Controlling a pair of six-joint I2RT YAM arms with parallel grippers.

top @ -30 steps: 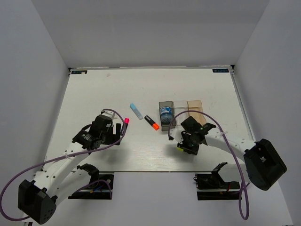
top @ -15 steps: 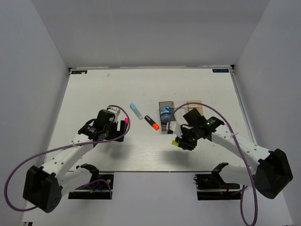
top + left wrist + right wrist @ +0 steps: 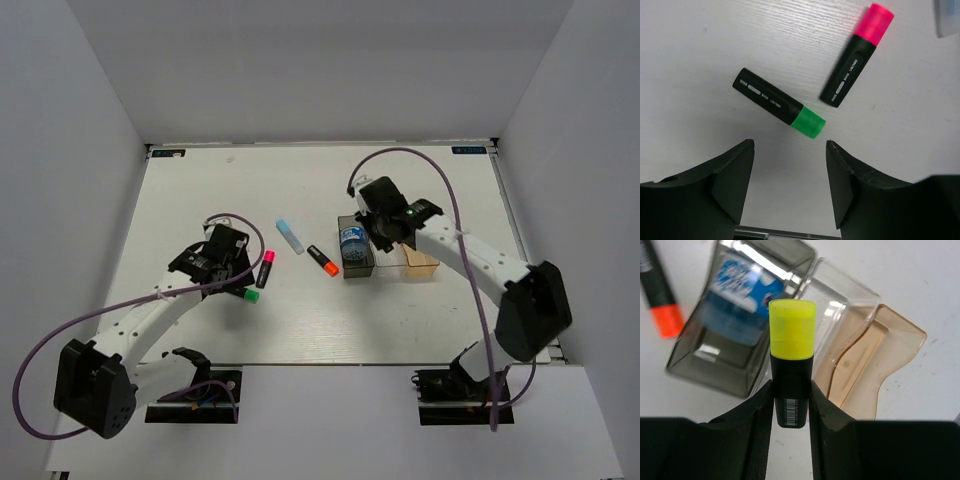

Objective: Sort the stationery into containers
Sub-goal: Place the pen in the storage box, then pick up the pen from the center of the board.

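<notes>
My right gripper (image 3: 791, 405) is shut on a black highlighter with a yellow end (image 3: 792, 340) and holds it above the bins (image 3: 383, 228). Under it stand the dark grey bin (image 3: 695, 370) with the blue-and-white item (image 3: 742, 290) inside, the clear bin (image 3: 840, 295) and the tan-orange bin (image 3: 900, 340). My left gripper (image 3: 790, 145) is open and empty, just short of the green-ended highlighter (image 3: 775, 103). The pink-ended highlighter (image 3: 855, 57) lies beside it. In the top view my left gripper (image 3: 232, 270) is near the green end (image 3: 251, 295).
An orange-ended highlighter (image 3: 322, 261) lies just left of the dark grey bin (image 3: 354, 262). A light-blue stick (image 3: 290, 236) lies left of it. White walls close in the table on three sides.
My right arm has swung from the table's front up over the bins, carrying the yellow-ended highlighter. The green-ended highlighter now shows on the table by my left gripper.
</notes>
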